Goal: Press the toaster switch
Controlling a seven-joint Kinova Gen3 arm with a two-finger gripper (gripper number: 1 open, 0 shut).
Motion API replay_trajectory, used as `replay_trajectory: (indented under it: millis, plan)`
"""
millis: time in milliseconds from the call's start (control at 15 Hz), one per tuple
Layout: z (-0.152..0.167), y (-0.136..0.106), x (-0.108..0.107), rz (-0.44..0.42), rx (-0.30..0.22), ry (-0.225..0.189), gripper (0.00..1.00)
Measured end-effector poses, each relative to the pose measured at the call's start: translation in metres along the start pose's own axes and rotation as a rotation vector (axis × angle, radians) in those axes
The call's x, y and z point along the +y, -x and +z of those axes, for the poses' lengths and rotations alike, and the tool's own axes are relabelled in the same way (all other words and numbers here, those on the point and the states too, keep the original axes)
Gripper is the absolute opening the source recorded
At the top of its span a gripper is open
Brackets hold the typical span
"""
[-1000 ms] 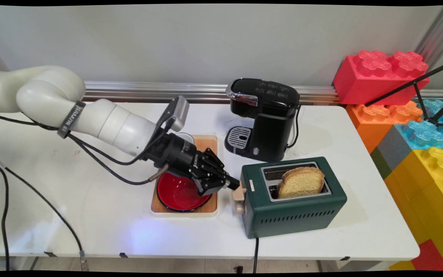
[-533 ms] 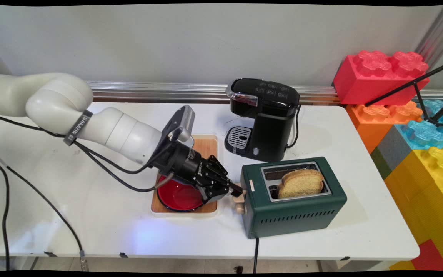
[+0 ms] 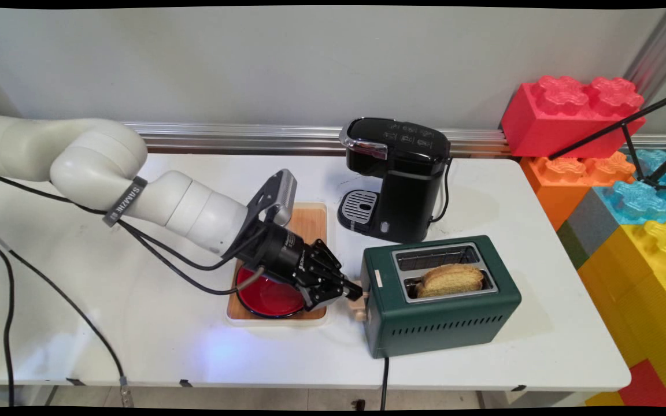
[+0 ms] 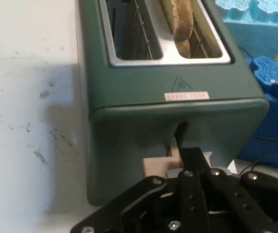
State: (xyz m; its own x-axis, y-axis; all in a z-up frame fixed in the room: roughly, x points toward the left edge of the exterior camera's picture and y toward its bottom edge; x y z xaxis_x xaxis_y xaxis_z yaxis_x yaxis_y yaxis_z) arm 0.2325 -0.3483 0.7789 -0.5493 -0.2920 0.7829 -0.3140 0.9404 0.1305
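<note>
My gripper (image 3: 356, 290) is pressing down on the beige lever (image 3: 358, 301) at the near end of the green toaster (image 3: 443, 306), and its fingers are sitting pressed together on top of that lever. My hand view is showing what the main view cannot: the black linkage (image 4: 192, 194) is closing into a single narrow tip, the lever (image 4: 158, 167) is poking out just to the left of it, and the vertical slot (image 4: 180, 133) in the toaster's end wall is rising right above it. A small red-lettered label (image 4: 186, 96) is sitting on the toaster's top edge. The main view is giving me the wider table instead. Just behind my wrist a red bowl (image 3: 266, 297) is resting on a wooden tray (image 3: 310, 222). In the toaster's nearer slot a slice of bread (image 3: 451, 278) is sitting low, its crust just above the rim, while the farther slot is showing only wire racks. My arm is reaching in from the left, sloping down and rightward across the tray, with black cables hanging under it. Farther back, a black coffee maker (image 3: 396, 173) is standing near the wall, and beyond the table's right end big coloured blocks (image 3: 616, 173) are stacked.
</note>
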Motion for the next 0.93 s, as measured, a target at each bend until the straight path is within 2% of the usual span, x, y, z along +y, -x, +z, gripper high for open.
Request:
replay_trajectory:
  millis: [933]
  plan:
    - [0.008, 0.014, -0.001, 0.013, -0.033, -0.01, 0.0]
